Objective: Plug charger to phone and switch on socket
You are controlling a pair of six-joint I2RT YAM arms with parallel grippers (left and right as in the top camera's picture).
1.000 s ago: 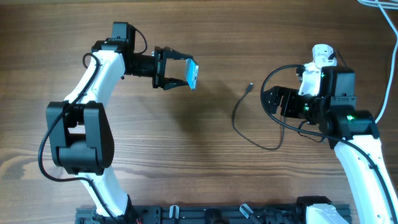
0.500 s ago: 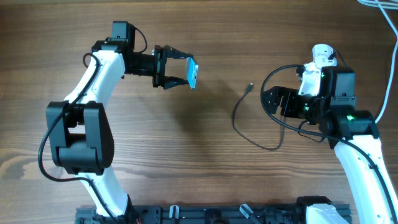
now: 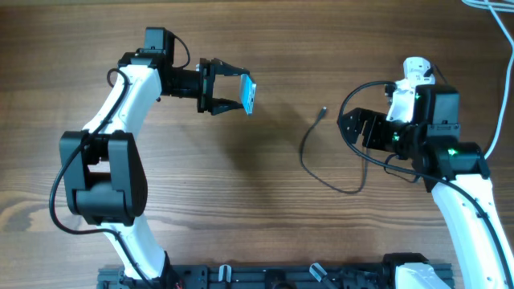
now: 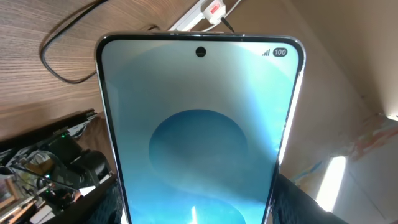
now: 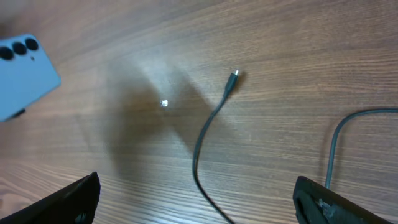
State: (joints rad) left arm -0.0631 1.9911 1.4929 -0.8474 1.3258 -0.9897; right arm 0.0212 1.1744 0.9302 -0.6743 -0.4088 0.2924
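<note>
**Overhead, left-wrist and right-wrist views of the wooden table (image 3: 241, 209).** The phone (image 3: 250, 95) is shown at the upper middle, turned edge-on to the overhead camera. It is clamped by its long edges between the fingers of the left gripper (image 3: 239, 94). In the left-wrist view most of the frame is filled by the lit cyan screen (image 4: 199, 137). A blue oval is seen at its middle and a punch-hole lens near its upper short edge. In the right-wrist view only a corner of the phone's pale back is seen, at the upper left.

The charger (image 3: 309, 156) is laid loose on the table between the two arms as a curved black cable. Its connector tip (image 3: 323, 111) is at the far end and is well apart from the phone.

The right gripper (image 3: 347, 128) is placed just right of the cable, with its fingers (image 5: 68, 202) spread wide and nothing held between them. In the right-wrist view the cable is framed between the two fingers.

The socket (image 3: 414, 68) is located at the far right and is partly hidden by the right arm. In the left-wrist view its red switch (image 4: 213, 9) can be made out. A thick white lead (image 3: 491, 20) is seen at the far right corner.
</note>
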